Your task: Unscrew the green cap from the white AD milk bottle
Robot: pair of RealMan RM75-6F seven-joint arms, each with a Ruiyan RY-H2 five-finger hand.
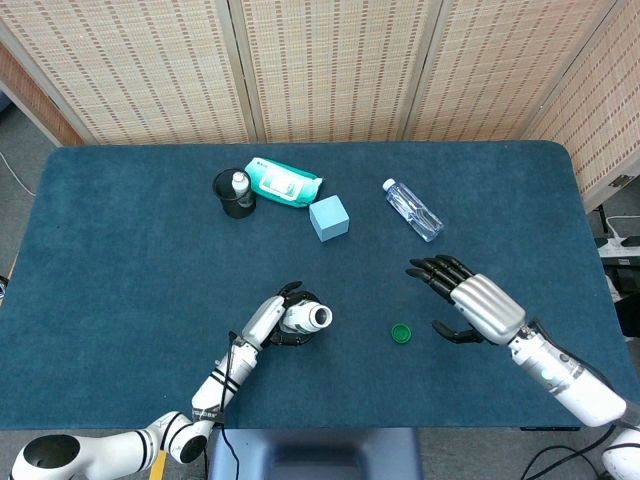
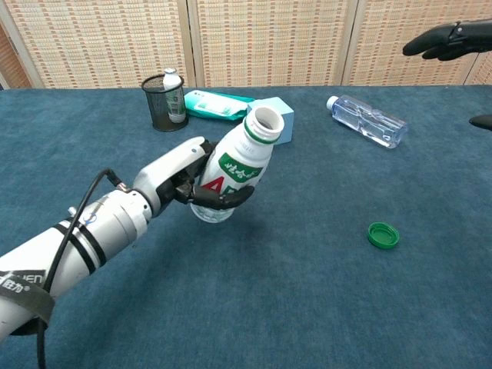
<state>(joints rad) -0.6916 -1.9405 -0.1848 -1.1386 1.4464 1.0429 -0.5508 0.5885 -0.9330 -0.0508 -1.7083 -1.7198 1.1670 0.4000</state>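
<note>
The white AD milk bottle (image 2: 234, 174) (image 1: 308, 318) is uncapped and tilted, its open mouth pointing up and to the right, lifted off the table. My left hand (image 2: 188, 183) (image 1: 272, 320) grips its body. The green cap (image 2: 383, 234) (image 1: 401, 333) lies upside down on the blue cloth, to the right of the bottle. My right hand (image 1: 468, 304) (image 2: 450, 40) hovers open to the right of the cap, fingers spread, holding nothing; only its fingertips show at the chest view's top right edge.
At the back stand a black mesh cup (image 1: 234, 194) with a small bottle in it, a teal wipes pack (image 1: 284, 183) and a light blue cube (image 1: 329, 218). A clear water bottle (image 1: 412, 210) lies at the back right. Blue cloth covers the table (image 1: 120, 280).
</note>
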